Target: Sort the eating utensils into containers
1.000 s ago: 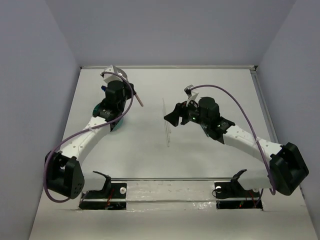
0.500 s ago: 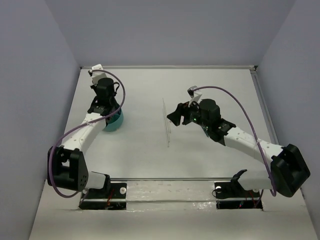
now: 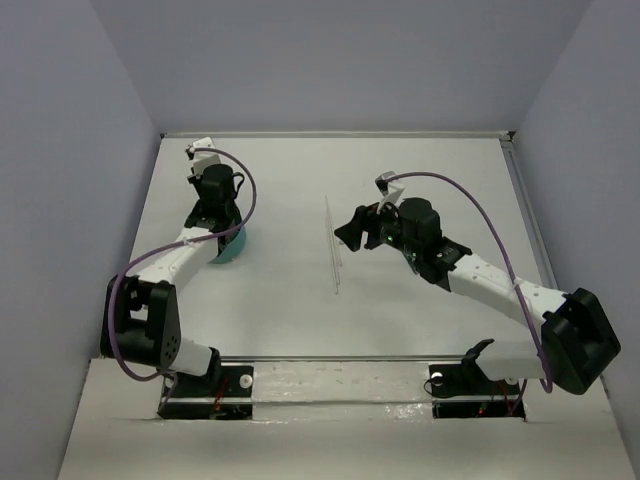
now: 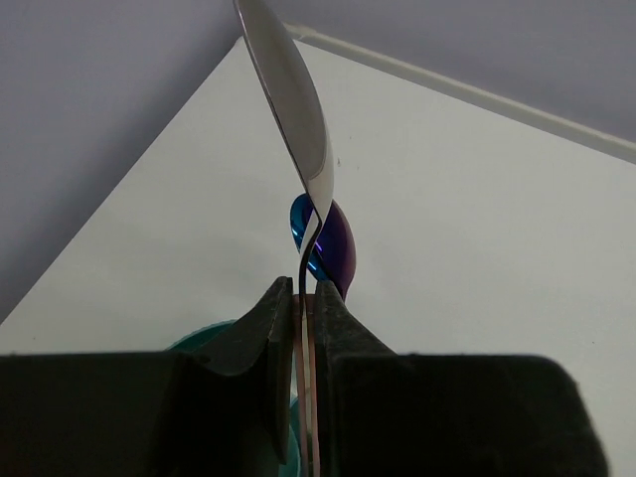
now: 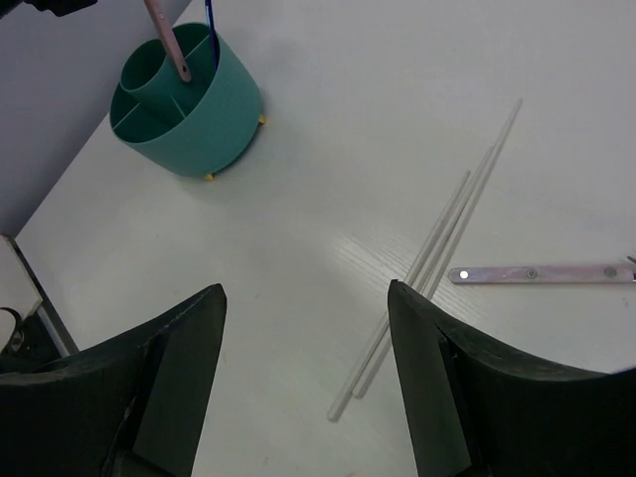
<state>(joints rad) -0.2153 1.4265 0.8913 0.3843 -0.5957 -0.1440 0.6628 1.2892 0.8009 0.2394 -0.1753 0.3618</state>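
Over the teal cup (image 5: pixel 214 119), we've got the left tool (image 4: pixel 306 293) pinching the silver spoon (image 4: pixel 298 119); the right tool (image 5: pixel 305 298) gapes wide.

Top ext cam: fixed high behind arm bases, looks down & fwd over whole table (image 3: pixel 290 320), far off. L wrist cam: v. close, sights along left gripper (image 4: pixel 306 293) & silver spoon (image 4: pixel 293 109) toward far-left wall. R wrist cam: higher up, angled down through right gripper (image 5: pixel 305 290). Shared w/ top view: teal cup (image 5: pixel 189 109), white sticks (image 5: pixel 437 248).
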